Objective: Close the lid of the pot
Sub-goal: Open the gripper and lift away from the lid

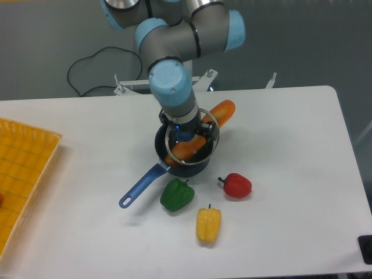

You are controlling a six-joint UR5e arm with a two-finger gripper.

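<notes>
Carrot (224, 110) in pot (200, 165); 3 peppers (178, 195) in front.

My one fixed camera looks down from high at the table's (302, 174) front, facing the arm's base, at middle distance; the gripper (189, 136) sits slightly above centre, table edges spreading around it.

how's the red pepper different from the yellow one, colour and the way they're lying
The red pepper is red and squat, lying with its stem pointing left; the yellow pepper is yellow and longer, with its stem pointing away from the camera. The red one lies farther from the camera, to the right; the yellow sits nearest the front edge. Both rest on the white table, apart from the pot.
</notes>
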